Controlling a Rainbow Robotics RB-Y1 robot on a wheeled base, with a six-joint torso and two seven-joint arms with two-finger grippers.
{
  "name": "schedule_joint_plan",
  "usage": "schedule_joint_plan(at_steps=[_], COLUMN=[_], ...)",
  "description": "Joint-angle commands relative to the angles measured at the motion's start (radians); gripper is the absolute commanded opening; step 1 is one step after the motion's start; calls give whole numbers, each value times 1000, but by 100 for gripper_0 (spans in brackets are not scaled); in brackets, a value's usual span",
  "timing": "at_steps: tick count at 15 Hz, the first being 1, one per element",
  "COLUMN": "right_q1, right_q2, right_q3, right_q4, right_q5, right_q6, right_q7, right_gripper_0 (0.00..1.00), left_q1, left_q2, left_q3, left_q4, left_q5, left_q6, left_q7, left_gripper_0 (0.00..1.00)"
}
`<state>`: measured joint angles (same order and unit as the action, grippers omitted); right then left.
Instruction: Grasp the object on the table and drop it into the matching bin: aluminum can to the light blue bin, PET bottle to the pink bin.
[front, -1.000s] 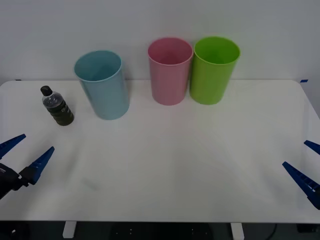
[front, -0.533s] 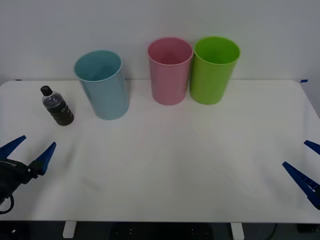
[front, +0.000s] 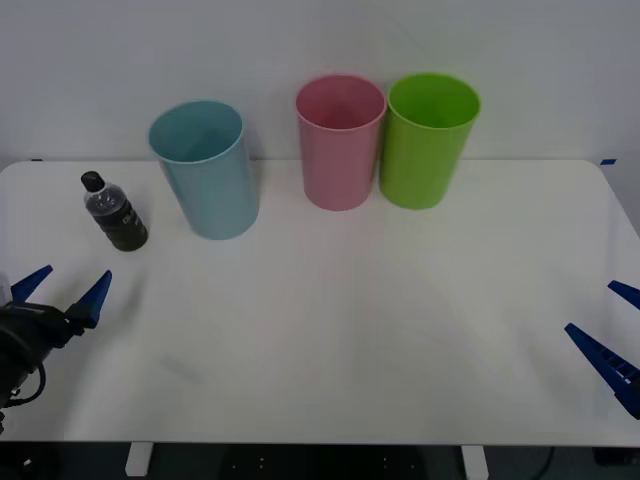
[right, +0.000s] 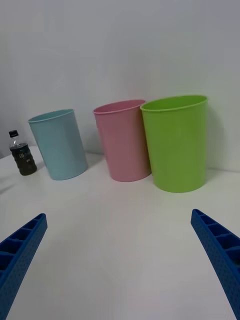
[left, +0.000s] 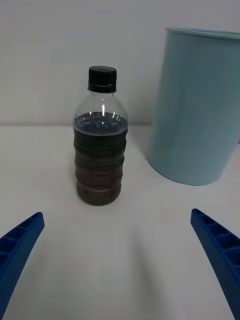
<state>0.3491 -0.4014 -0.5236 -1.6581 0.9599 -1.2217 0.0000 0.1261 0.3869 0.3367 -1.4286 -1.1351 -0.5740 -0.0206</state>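
Observation:
The PET bottle (front: 116, 213) (left: 100, 136) (right: 22, 153), small with a black cap, clear shoulder and dark body, stands upright at the far left of the white table (front: 340, 330). To its right stands the light blue bin (front: 205, 169) (left: 197, 105) (right: 58, 144). The pink bin (front: 340, 141) (right: 124, 140) stands at the back centre. My left gripper (front: 62, 291) (left: 120, 270) is open near the table's front left edge, a little short of the bottle and facing it. My right gripper (front: 608, 325) (right: 120, 270) is open at the front right edge.
A lime green bin (front: 429, 139) (right: 176, 143) stands touching the pink bin on its right. The wall rises close behind the bins. The table's middle and front are bare white surface.
My left gripper has crept forward and slightly inward toward the bottle. The right arm, the bottle and the bins have not moved.

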Motion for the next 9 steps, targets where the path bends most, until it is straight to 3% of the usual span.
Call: schedule_joint_plan(at_steps=[1,9], right_q1=[0,0], right_q2=[0,0], right_q3=[0,0], right_q4=[0,0], right_q5=[0,0], right_q6=[0,0], right_q7=[0,0], right_gripper_0=[100,100], left_q1=[-46,-141], left_q2=[0,-45], left_q3=[-7,-47], left_q4=[53,106], left_q5=[-2,-57], left_q6=[26,180], left_q7=[-13,-27], left_gripper_0=[100,100])
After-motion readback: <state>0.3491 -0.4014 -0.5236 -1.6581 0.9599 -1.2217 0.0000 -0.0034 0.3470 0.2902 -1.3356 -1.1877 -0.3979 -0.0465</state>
